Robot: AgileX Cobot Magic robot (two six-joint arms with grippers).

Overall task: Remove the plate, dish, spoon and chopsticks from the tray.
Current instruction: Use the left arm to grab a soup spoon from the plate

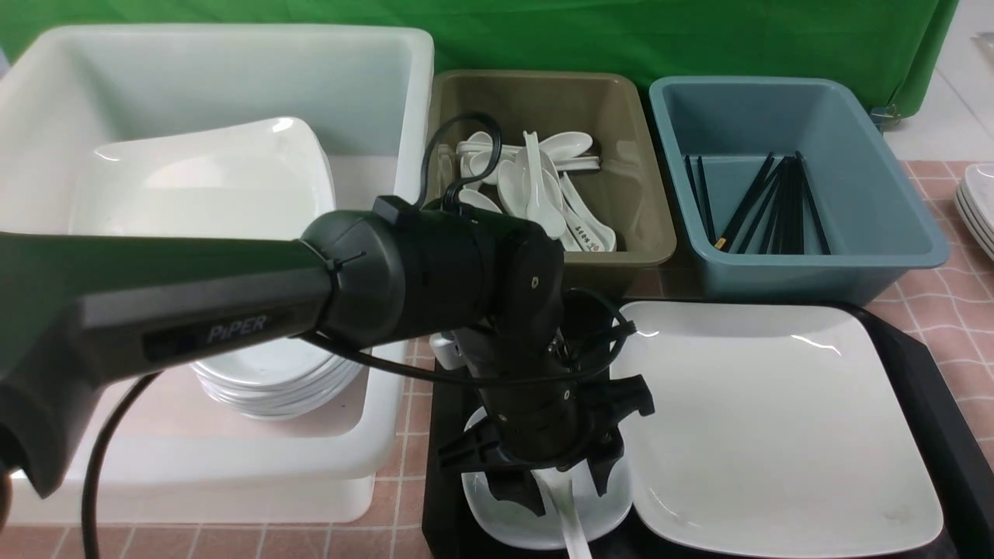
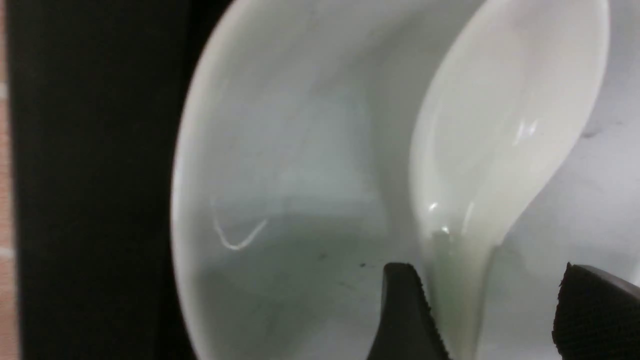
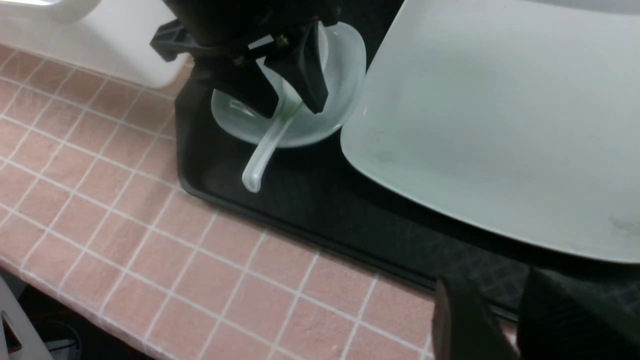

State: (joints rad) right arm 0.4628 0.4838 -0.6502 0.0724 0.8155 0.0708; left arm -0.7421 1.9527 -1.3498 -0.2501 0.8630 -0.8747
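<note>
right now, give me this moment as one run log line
left gripper open, straddling spoon handle | spoon in dish | dish, plate on tray | right gripper open, empty, near tray edge

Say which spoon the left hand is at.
The spoon lying in the dish on the tray: the open left hand straddles its handle. The other spoons are piled in the olive tub.

On the tray [image 3: 310,200] the dish [image 1: 497,512] sits just left of the plate [image 1: 769,419], with the spoon [image 3: 262,155] lying in the dish
</note>
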